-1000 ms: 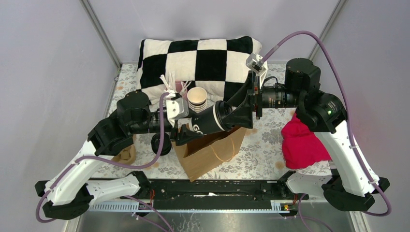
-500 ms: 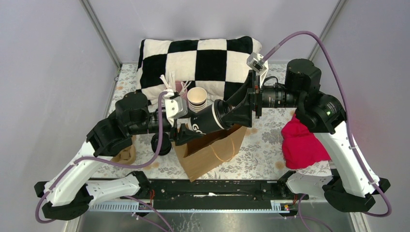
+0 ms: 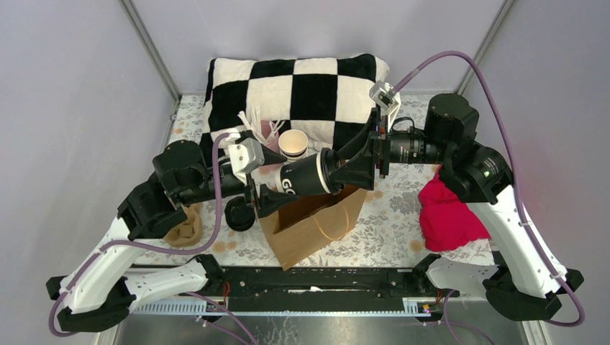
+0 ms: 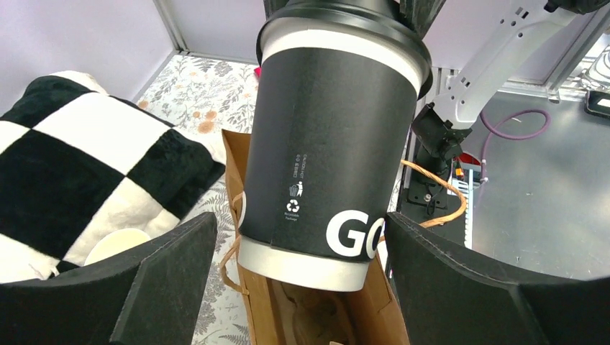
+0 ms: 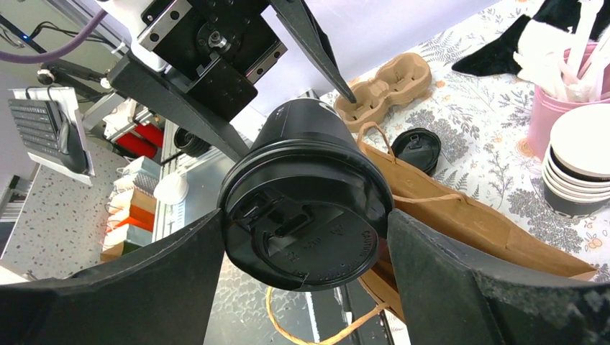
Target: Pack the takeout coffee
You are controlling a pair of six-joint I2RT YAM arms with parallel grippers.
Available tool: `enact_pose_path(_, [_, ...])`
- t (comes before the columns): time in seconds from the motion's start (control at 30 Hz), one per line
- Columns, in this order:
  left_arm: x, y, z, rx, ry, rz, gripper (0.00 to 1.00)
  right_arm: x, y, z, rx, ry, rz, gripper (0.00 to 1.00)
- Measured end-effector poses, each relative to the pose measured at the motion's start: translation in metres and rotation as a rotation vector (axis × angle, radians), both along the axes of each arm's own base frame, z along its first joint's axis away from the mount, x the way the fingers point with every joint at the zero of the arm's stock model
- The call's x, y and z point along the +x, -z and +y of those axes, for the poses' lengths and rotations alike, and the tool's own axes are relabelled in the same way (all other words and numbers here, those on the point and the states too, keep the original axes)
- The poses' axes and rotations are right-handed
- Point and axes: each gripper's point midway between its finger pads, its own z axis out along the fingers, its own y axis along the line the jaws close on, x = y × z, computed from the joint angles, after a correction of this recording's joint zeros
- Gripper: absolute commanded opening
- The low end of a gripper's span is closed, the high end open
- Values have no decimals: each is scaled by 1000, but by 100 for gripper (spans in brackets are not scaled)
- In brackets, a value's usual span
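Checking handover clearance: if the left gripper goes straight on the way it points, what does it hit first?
The takeout coffee: its base end lies between the open fingers of the left gripper, apparently untouched. The right gripper grips its far end beyond.

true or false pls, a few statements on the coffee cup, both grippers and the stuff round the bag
1. The takeout coffee stands upright on the table. False: it hangs on its side in the air above the brown paper bag.
2. The right gripper grips the cup at its lidded end. True.
3. The left gripper is clamped on the cup's base. False: its fingers stand open on either side of the base, with gaps showing.
4. A loose black lid lies on the table left of the bag. True.
5. The red cloth is inside the bag. False: it lies on the table to the bag's right.
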Motion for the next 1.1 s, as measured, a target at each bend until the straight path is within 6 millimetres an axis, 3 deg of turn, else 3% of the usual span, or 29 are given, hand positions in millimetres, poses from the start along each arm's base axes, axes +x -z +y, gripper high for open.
enact_pose_path(0.17, [2,0,1,-6,-12,-1,98,1,-2,1,10,6,6,85])
enact_pose_path(0.4, [2,9,6,-2,-40,11,99,4,-6,-1,24,36,0,85])
enact_pose_path(0.73, [7,4,30,-31,-164,26,99,6,-8,-7,24,87,-13,84])
enact_pose_path(0.93, [19,-21,46,-98,-313,102,99,1,-11,-31,11,204,-48,84])
enact_pose_path(1.1, [30,-24,37,-91,-348,152,99,-16,-24,-65,30,311,-114,84])
